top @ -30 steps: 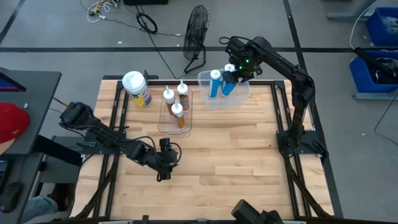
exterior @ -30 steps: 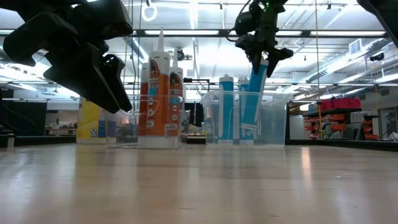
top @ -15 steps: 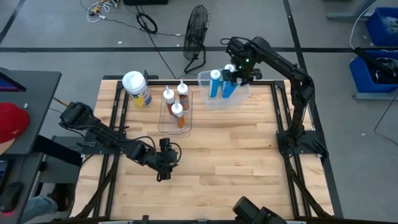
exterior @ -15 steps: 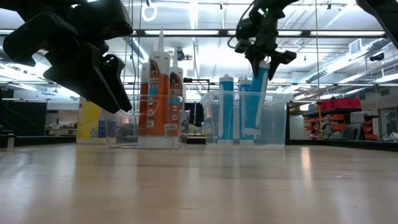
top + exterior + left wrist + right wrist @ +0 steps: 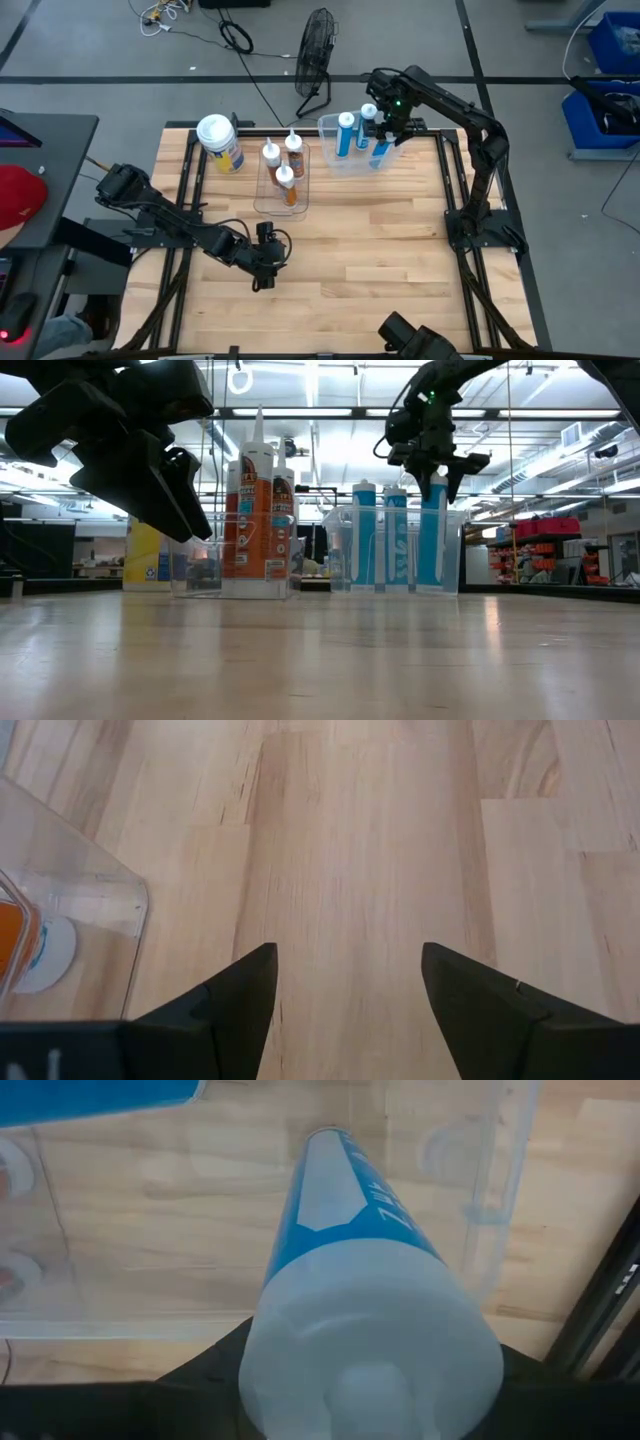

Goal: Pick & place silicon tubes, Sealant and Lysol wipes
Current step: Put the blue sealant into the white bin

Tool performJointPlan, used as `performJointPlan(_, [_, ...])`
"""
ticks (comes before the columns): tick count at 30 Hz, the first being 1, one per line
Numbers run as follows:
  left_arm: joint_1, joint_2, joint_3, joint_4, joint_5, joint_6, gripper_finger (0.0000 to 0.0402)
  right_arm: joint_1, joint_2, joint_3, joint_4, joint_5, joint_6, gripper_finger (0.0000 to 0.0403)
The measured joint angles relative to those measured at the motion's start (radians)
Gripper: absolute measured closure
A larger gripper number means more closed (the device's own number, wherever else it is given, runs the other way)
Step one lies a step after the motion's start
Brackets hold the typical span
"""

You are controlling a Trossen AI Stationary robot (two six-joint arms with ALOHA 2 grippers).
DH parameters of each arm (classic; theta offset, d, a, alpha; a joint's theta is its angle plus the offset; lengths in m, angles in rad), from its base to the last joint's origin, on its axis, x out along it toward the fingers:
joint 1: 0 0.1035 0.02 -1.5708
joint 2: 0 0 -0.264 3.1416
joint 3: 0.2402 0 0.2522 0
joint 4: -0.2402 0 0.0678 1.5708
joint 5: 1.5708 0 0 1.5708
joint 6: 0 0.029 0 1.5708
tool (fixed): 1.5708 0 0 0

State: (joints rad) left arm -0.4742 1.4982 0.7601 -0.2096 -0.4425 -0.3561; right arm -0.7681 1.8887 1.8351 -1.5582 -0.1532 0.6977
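Note:
My right gripper point(image 5: 386, 125) is over the clear bin point(image 5: 335, 158) at the table's far side, shut on a slim blue tube point(image 5: 433, 535) that stands upright in the bin. Two more blue tubes point(image 5: 363, 535) point(image 5: 396, 535) stand upright beside it. Three orange nozzle-tipped sealant tubes point(image 5: 284, 165) stand in a clear tray point(image 5: 268, 200). The Lysol wipes canister point(image 5: 220, 142), with a white lid and a yellow label, stands upright at the far left. My left gripper point(image 5: 265, 262) is open and empty, low over the near left of the table. My right gripper holds the blue tube by its white cap end point(image 5: 370, 1350), pinched between the two fingers point(image 5: 215, 1370). The fingers come from above, pointing down point(image 5: 433, 465). The tube stands upright, and its lower end point(image 5: 432, 582) is down inside the bin, level with the other tubes' bases.
Bare wooden table lies in front of the bin and tray and across the near right. The corner of the clear tray with an orange tube point(image 5: 20, 940) shows beside my left gripper. A floor fan point(image 5: 315, 60) stands beyond the far edge.
My right gripper has gone toward the table's right edge and slightly down with the blue tube. The tube hung tilted over the bin and now stands upright inside it, to the right of the other two blue tubes.

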Motion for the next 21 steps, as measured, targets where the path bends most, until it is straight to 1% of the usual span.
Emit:
performJointPlan(6, [0.0,0.0,0.0,0.0,0.0,0.0,0.0149,0.0,0.001,-0.001,0.019,0.004,-0.025,0.0191])
performJointPlan(10, [0.0,0.0,0.0,0.0,0.0,0.0,0.0149,0.003,0.013,-0.008,0.073,0.013,-0.029,0.0166])
performJointPlan(14, [0.0,0.0,0.0,0.0,0.0,-0.006,0.0149,0.005,0.008,-0.007,0.108,-0.002,-0.049,0.0136])
performJointPlan(21, [0.0,0.0,0.0,0.0,0.0,-0.007,0.0149,0.005,0.009,-0.007,0.105,-0.014,-0.063,0.0102])
